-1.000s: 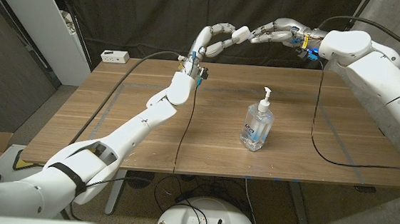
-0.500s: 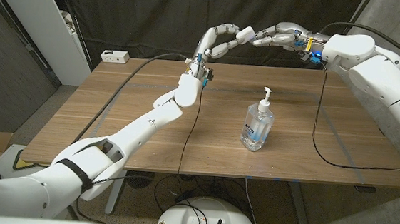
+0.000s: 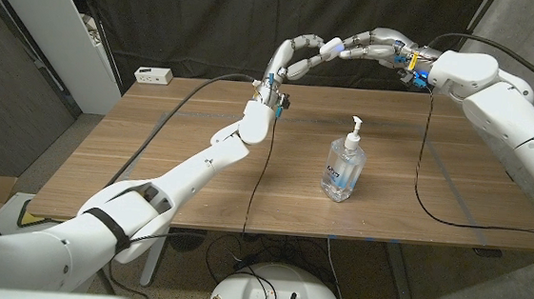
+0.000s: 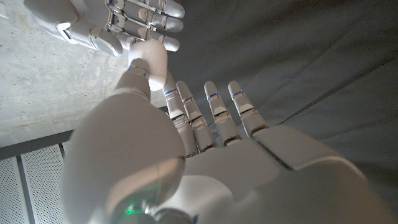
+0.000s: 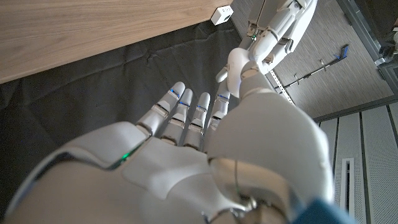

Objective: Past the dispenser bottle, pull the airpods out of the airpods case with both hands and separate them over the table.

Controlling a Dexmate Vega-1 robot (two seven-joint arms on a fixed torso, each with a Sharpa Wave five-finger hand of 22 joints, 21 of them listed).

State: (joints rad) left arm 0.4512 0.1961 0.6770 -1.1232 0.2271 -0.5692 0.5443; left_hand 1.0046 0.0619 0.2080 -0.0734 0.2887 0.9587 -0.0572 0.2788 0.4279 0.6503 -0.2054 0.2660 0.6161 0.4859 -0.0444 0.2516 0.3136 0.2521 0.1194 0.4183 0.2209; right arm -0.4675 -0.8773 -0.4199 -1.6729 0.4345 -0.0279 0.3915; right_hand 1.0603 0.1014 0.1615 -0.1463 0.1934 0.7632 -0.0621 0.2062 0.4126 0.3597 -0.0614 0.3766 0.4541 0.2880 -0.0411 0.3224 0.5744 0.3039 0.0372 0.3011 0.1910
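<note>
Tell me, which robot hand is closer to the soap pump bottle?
Left, only slightly. Both the left hand and the right hand are raised beyond the dispenser bottle, fingers meeting over the table's far edge.

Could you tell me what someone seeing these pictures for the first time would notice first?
Most striking are the two raised arms: the left robot hand and right robot hand meet fingertip to fingertip high beyond the table's far edge, pinching a small white airpods case between them. Below, a clear dispenser bottle stands alone and upright on the wooden table, right of centre.
</note>
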